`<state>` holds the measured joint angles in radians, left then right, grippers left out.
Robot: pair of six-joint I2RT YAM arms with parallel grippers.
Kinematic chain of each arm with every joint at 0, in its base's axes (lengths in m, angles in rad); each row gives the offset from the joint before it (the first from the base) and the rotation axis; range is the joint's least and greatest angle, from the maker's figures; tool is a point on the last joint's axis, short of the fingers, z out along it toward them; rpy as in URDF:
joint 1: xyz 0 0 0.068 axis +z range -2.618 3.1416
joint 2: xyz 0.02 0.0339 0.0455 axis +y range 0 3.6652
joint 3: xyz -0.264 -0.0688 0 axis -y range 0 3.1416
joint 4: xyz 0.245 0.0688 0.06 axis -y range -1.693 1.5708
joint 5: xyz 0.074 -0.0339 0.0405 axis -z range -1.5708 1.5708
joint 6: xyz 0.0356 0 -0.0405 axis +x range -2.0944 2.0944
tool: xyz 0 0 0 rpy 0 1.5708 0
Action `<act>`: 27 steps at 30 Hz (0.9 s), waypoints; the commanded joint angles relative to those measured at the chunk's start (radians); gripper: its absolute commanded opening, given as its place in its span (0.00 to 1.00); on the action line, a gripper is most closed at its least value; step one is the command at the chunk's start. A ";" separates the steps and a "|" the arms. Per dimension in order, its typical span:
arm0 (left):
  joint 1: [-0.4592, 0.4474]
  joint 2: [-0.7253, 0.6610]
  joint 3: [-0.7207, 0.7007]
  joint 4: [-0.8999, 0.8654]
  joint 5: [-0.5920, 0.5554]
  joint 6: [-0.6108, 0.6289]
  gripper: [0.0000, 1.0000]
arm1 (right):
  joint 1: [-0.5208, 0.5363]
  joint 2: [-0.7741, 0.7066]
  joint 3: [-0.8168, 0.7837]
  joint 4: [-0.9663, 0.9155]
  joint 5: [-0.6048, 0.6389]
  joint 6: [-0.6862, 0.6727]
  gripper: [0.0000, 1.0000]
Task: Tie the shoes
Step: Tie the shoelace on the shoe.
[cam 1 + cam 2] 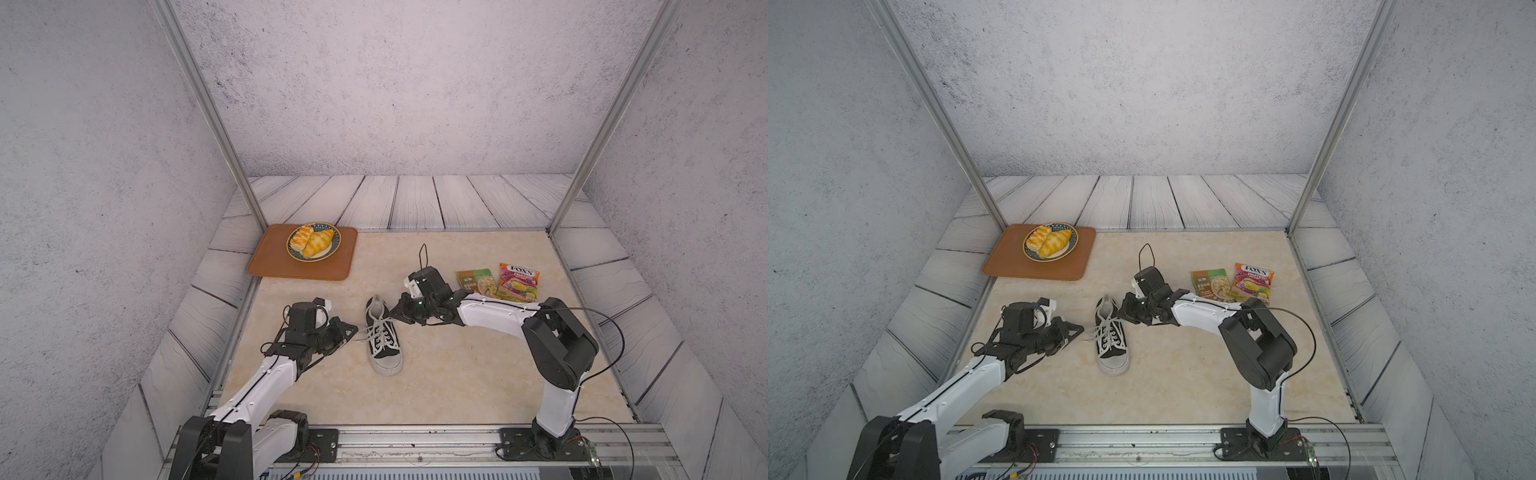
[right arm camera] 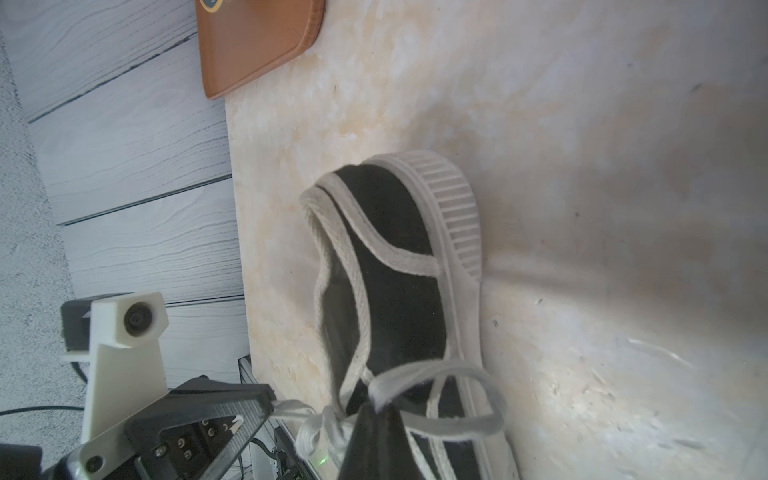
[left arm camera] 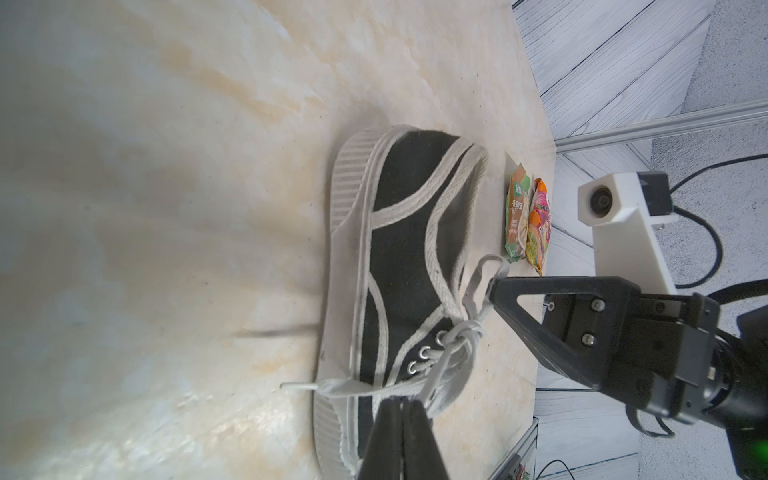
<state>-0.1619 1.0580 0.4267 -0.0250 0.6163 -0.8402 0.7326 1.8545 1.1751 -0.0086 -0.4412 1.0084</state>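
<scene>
Black sneaker (image 1: 384, 345) is seen at frame centre on the marble table (image 1: 457, 374); its white laces (image 1: 379, 327) are pinched by left gripper (image 1: 355, 330) and right gripper (image 1: 393, 312), both clamped tight on them. "FOX'S" is read on candy bag (image 1: 518, 281), right of centre

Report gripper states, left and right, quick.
Left gripper: closed, pinching a lace.
Right gripper: closed, pinching the other lace.
</scene>
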 commanded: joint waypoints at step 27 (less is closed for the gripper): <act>0.049 0.062 0.080 -0.174 -0.084 0.104 0.00 | -0.116 -0.065 -0.106 0.066 0.011 -0.007 0.00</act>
<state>-0.1440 1.1202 0.4953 -0.1360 0.5907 -0.7620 0.6605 1.8435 1.0882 0.0658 -0.4980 1.0092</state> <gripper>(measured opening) 0.056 0.052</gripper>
